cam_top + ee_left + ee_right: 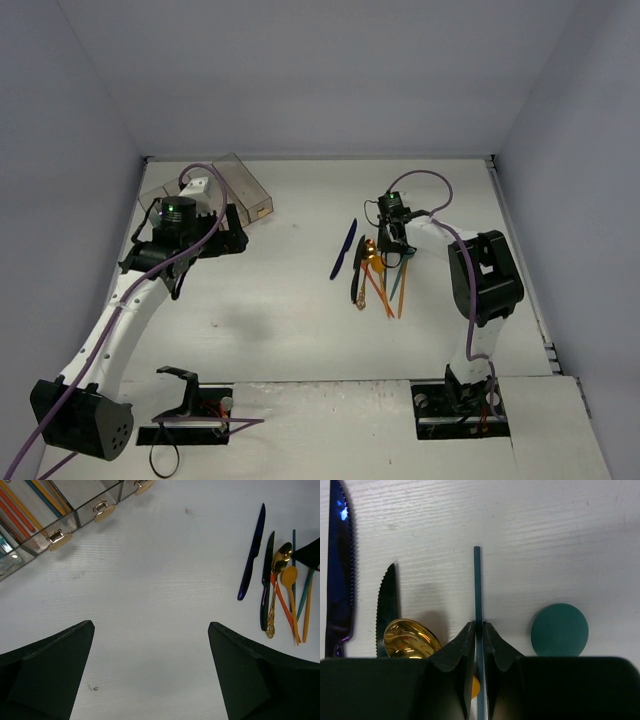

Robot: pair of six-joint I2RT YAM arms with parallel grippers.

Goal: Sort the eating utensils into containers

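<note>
— At 3 o'clock on the table, the right gripper (477,628) has its fingers pressed together on a slim teal handle (477,580), low over the loose pile. What could go wrong from here?

— The pinch is on a thin stem, so the piece may swivel or slip once it is lifted. Its other end runs back under the gripper, out of sight among the orange pieces (283,604), and lifting could drag a neighbour along. The gold spoon (410,639) lies just at 9 o'clock of the fingertips and a teal disc (559,630) at 3 o'clock. Whether that disc belongs to the gripped piece cannot be told.

— And the route?

— The containers (250,192) lie at 10 o'clock, well apart from the pile. The left gripper (151,625) hovers near their front, fingers spread wide with nothing between them. The arms could meet there, or the piece could drop into the wrong bin.

— The count?

— Loose on the table there is one dark blue knife (252,552), one black knife (266,585) and one gold spoon. There are also three orange pieces, one plainly an orange spoon (290,587), and two teal pieces (304,597), counting the gripped one. That makes eight, as far as the overlaps allow.

— And bins?

— Three tan labels (59,539) show on the bin ends, and a further bin runs off the frame at 9 o'clock. Orange, gold and blue handles lie inside, too cropped to count.
</note>
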